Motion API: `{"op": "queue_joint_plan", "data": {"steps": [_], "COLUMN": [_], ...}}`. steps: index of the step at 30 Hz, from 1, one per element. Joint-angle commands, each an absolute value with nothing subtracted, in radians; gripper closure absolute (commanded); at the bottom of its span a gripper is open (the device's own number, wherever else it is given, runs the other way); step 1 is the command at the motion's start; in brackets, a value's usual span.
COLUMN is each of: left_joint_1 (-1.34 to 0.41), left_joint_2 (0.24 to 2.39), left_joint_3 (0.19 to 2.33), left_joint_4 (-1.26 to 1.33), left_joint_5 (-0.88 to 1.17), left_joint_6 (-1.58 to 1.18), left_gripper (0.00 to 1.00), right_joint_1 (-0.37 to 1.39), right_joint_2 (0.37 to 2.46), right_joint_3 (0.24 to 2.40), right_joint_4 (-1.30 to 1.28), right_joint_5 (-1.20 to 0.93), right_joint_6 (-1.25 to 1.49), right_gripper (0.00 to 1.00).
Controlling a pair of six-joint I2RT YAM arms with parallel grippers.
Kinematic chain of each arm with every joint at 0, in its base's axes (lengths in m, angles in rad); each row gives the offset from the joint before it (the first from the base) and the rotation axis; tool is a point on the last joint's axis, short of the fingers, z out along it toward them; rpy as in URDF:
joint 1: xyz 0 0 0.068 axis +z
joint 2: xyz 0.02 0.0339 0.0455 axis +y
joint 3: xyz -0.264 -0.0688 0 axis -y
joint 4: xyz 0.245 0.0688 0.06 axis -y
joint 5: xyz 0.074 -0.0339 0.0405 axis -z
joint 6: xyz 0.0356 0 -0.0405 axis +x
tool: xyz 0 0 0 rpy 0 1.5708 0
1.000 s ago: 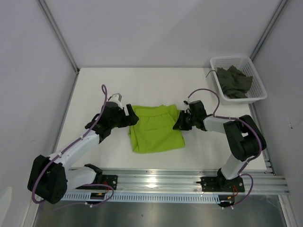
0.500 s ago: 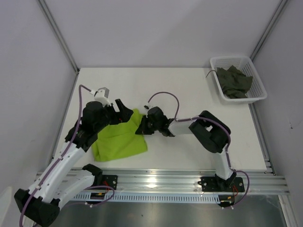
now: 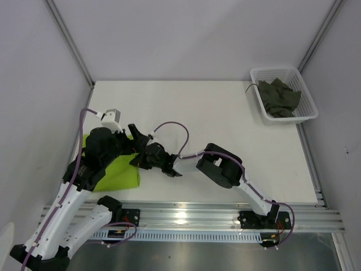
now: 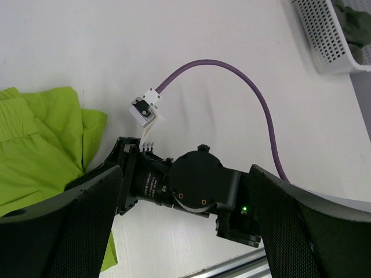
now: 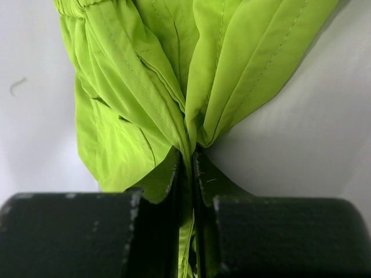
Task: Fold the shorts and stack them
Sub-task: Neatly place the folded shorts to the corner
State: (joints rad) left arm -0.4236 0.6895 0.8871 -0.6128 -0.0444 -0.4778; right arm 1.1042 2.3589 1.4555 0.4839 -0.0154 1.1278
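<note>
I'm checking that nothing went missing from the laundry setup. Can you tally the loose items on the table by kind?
Green shorts: 1
Dark shorts: 1
Basket: 1
Total: 3
</note>
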Motion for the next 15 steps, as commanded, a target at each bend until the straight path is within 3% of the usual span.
{"op": "queue_joint_plan", "data": {"steps": [1,2,4,5,6,8,15], "left_joint_1": [-0.426,-0.428,-0.428,-0.428,-0.428,-0.428,-0.428], "left_joint_2": [0.686,0.687,0.686,0.686,0.686,0.687,0.647], "left_joint_3": [0.927,0.928,0.93,0.93,0.931,0.937,0.936], "left_joint_4": [-0.64,-0.64,-0.64,-0.643,-0.643,-0.653,-0.675], "left_joint_5": [-0.051,-0.049,-0.046,-0.045,-0.044,-0.046,-0.094], "left_joint_6": [-0.443,-0.442,-0.437,-0.434,-0.428,-0.417,-0.388], "left_gripper": [0.08,0.09,0.09,0.09,0.09,0.08,0.08], "right_joint_1": [1.137,1.141,1.14,1.137,1.137,1.129,1.057], "right_joint_2": [2.411,2.417,2.427,2.422,2.401,2.363,2.119], "right_joint_3": [1.491,1.503,1.52,1.517,1.491,1.454,1.345], "right_joint_4": [0.479,0.473,0.468,0.469,0.479,0.479,0.378], "right_joint_5": [0.104,0.098,0.088,0.086,0.087,0.109,0.069], "right_joint_6": [1.164,1.16,1.158,1.154,1.152,1.125,0.959], "right_gripper": [1.0,1.0,0.86,0.75,0.5,0.34,0.23]}}
